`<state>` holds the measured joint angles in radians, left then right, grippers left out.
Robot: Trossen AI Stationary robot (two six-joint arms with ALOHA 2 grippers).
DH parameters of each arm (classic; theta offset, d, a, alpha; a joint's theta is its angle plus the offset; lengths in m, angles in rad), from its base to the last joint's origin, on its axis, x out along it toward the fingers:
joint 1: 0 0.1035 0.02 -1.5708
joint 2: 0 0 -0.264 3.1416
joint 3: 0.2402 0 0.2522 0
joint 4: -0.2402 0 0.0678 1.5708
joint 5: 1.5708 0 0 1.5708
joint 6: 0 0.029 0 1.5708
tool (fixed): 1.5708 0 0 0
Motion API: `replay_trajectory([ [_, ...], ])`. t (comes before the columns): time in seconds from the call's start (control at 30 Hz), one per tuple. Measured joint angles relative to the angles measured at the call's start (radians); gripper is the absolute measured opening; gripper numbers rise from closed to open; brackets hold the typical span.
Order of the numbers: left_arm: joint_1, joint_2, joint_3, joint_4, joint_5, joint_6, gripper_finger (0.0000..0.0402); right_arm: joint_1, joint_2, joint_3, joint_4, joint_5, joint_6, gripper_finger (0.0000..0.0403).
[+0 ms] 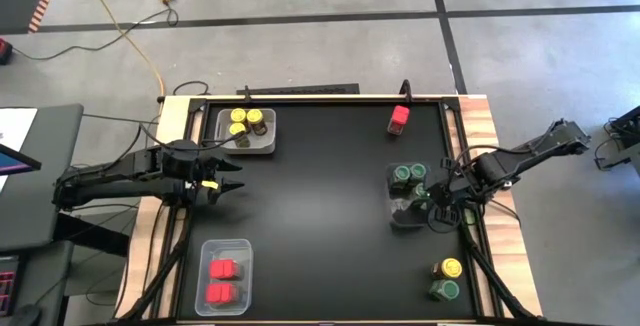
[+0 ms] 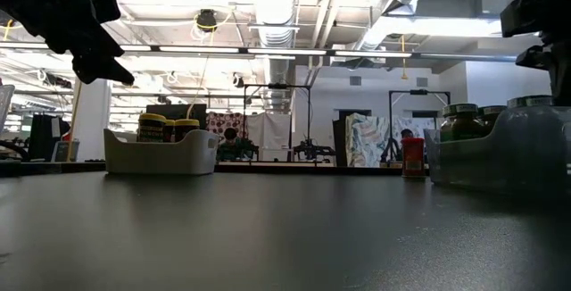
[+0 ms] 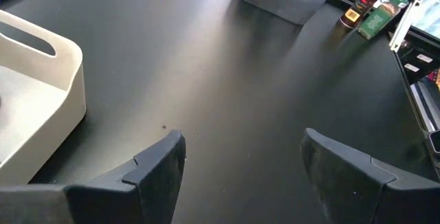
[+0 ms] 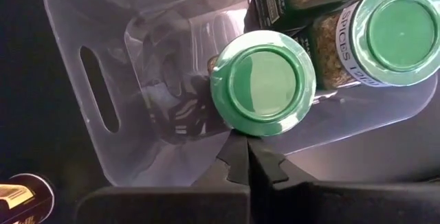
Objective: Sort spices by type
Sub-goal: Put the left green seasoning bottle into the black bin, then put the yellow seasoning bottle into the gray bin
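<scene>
Fingers of the right gripper (image 4: 246, 157) are pressed together with nothing between them, their tips just at the rim of a green-lidded jar (image 4: 262, 84) standing inside a clear bin (image 4: 93, 100). Two more green-lidded jars (image 4: 401, 31) stand just beyond it in the same bin. Off to one side of these fingers, a yellow-lidded jar (image 1: 449, 268) and a green one (image 1: 444, 289) sit loose on the black tabletop (image 1: 320, 216). A red container (image 1: 399, 118) stands alone farther off. Fingers of the left gripper (image 1: 232, 180) are partly open and empty, hanging above the tabletop near a bin of yellow-lidded jars (image 1: 247, 123). Red containers (image 1: 222, 278) fill another bin.
</scene>
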<state>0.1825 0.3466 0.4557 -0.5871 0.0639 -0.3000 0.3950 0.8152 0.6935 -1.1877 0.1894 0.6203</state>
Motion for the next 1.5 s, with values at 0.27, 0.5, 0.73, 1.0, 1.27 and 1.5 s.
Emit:
replay_trajectory([
  [0.27, 0.000, 0.000, 0.000, 0.000, 0.000, -0.003, 0.0277, 0.000, 0.000, 0.000, -0.033, 0.000, 0.036, 0.0021],
  [0.5, 0.000, 0.000, 0.000, 0.002, 0.000, -0.003, 0.0277, 0.004, -0.012, 0.067, -0.143, -0.001, 0.146, 0.0019],
  [0.73, 0.000, 0.000, 0.000, 0.050, -0.008, -0.002, 0.0277, 0.004, -0.037, 0.148, -0.196, -0.004, 0.394, 0.0023],
  [1.0, 0.000, 0.000, 0.000, 0.138, -0.123, 0.107, 0.0277, 0.004, -0.051, 0.152, -0.208, -0.011, 0.622, 0.0022],
  [1.27, 0.000, 0.000, 0.000, 0.144, -0.200, 0.143, 0.0277, 0.004, -0.049, 0.152, -0.208, -0.011, 0.708, 0.0022],
  [1.5, 0.000, 0.046, 0.009, 0.153, -0.203, 0.272, 0.0277, 0.005, 0.027, 0.186, -0.204, -0.010, 0.768, 0.0012],
])
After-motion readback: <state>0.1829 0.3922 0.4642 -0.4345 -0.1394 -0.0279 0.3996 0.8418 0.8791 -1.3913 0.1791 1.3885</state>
